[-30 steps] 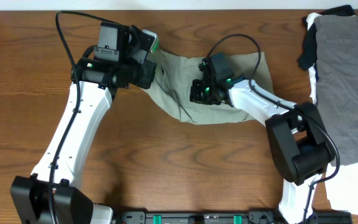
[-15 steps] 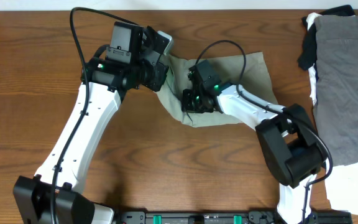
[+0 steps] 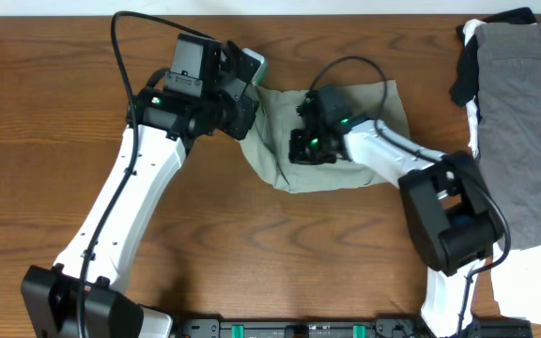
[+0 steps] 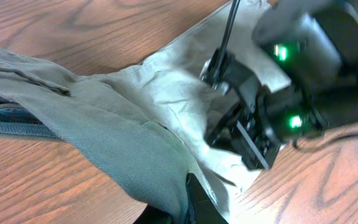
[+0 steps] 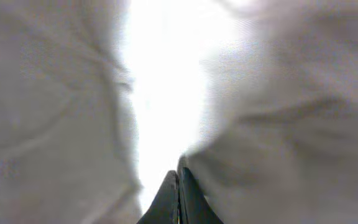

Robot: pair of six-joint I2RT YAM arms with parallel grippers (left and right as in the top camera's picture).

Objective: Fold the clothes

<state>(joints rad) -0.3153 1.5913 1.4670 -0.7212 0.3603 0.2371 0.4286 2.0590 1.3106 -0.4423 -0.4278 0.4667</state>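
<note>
Wooden table [image 3: 252, 263]. Garment pile [image 3: 524, 122], grey over black and white, lies at the table's right edge, well apart from the left arm. Khaki-olive shorts [image 3: 388, 103] lie crumpled at top centre, between the arms. Left gripper [image 4: 194, 208] is clamped on the shorts' left edge, lifting a fold off the wood. Right gripper [image 5: 179, 186] has its jaws pressed together in the shorts' middle, with cloth creases bunching at its tips.
</note>
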